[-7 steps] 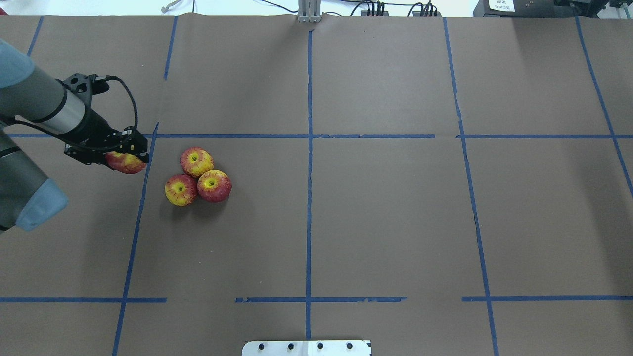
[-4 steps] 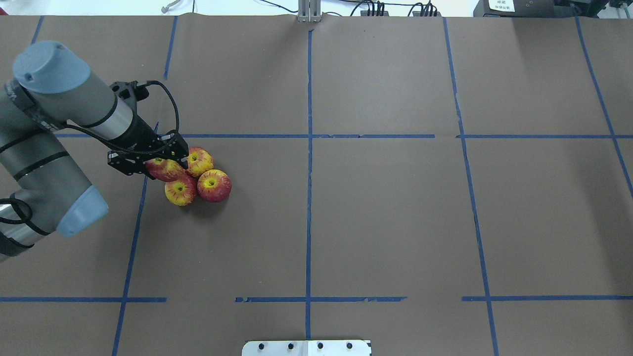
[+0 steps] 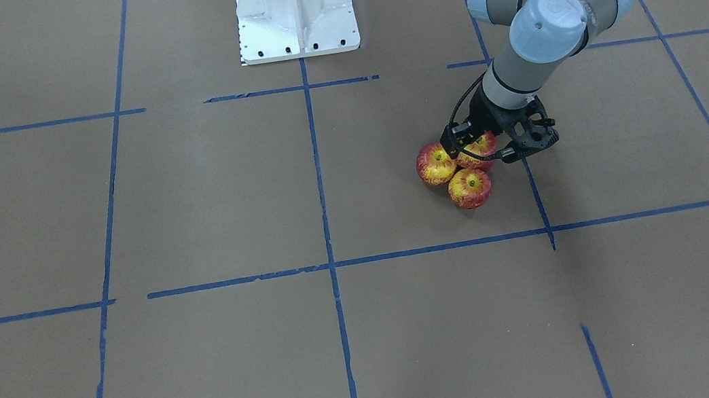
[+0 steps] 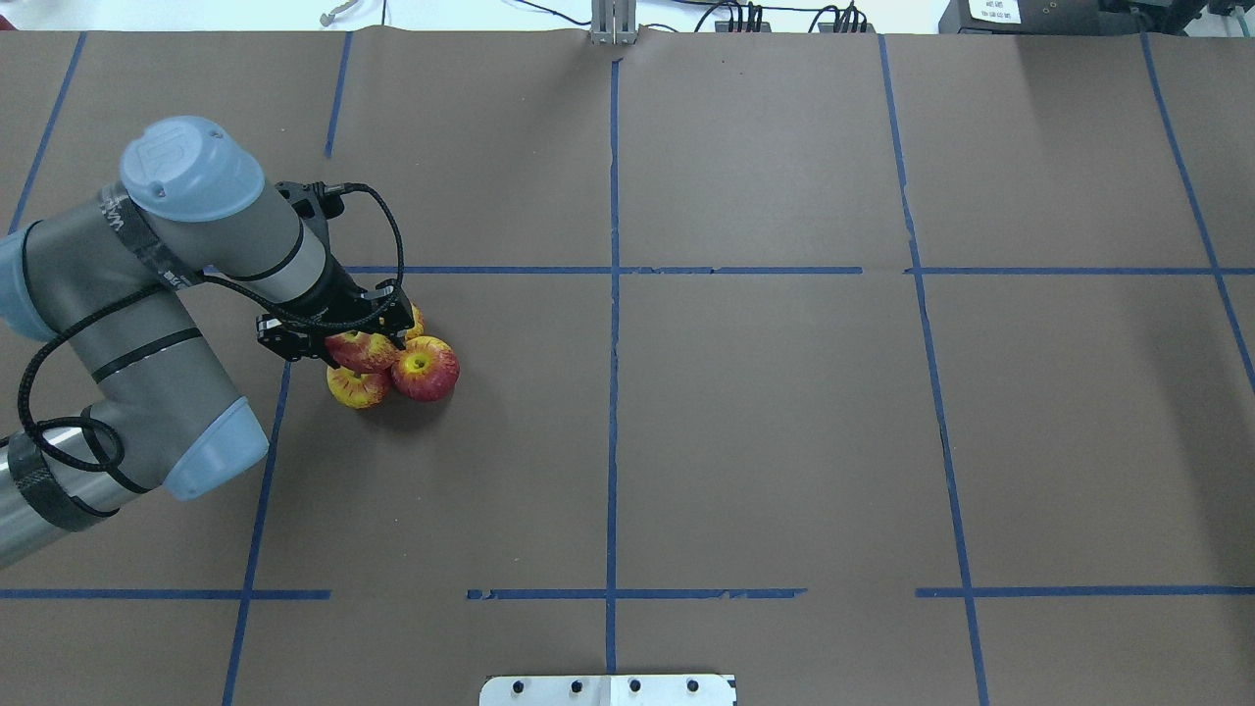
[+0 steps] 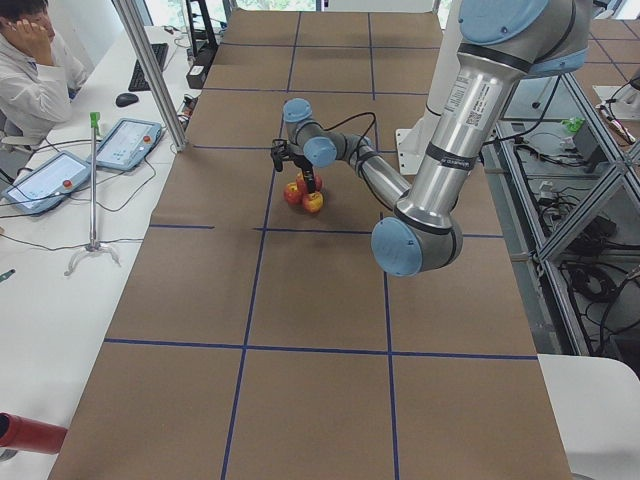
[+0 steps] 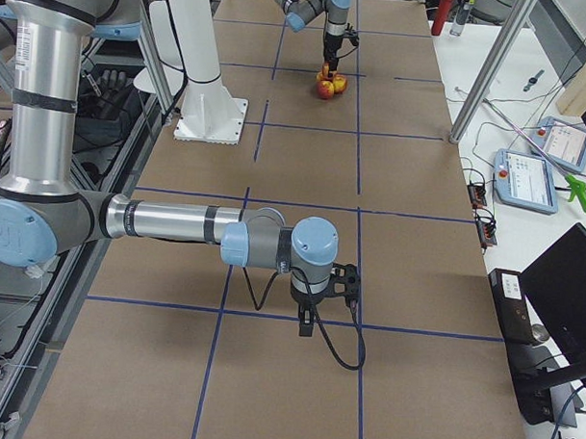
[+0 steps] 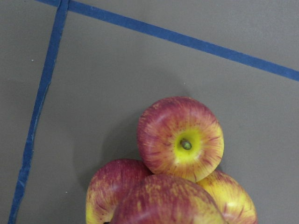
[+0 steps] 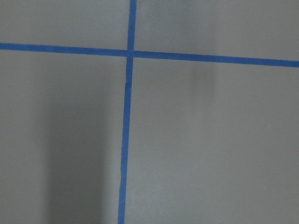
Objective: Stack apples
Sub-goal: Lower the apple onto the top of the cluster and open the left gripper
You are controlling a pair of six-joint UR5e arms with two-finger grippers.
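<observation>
Overhead exterior: apple (image 4: 365,351) in left hand (image 4: 341,334)

Worktop: your brown paper-covered worktop (image 4: 765,441), gridded with blue tape lines (image 4: 614,392).
Side desk: the white desk (image 5: 50,290) beside you carries grey tablets (image 5: 125,142).
Frame: a silver metal post (image 5: 150,70) at the worktop's edge.

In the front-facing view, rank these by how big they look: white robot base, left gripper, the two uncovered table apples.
1. white robot base
2. left gripper, shut on held apple
3. front apple and side apple: look alike, tied.
</observation>
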